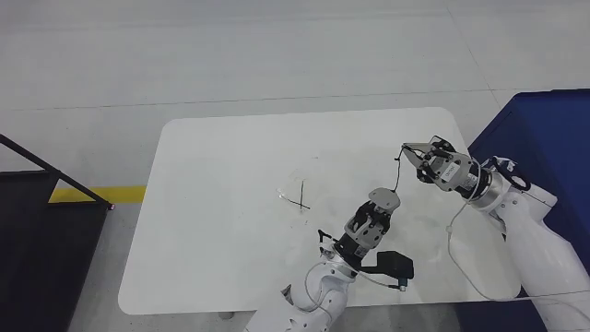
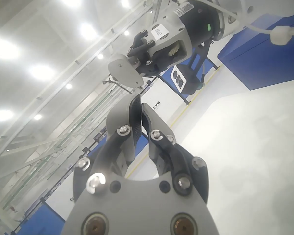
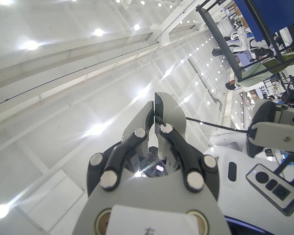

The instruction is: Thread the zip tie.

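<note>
Two loose ties (image 1: 298, 199) near zip tie (image 1: 397, 173).

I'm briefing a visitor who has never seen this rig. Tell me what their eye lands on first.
The thin black plastic zip tie stretched in the air between the two grippers stands out first. The right gripper pinches one end and the left gripper the other, above the white rounded table. A few loose black ties lie crossed near the table's middle.

White table (image 1: 230, 240), blue box (image 1: 544, 134), yellow floor stripe (image 1: 129, 193)
</note>
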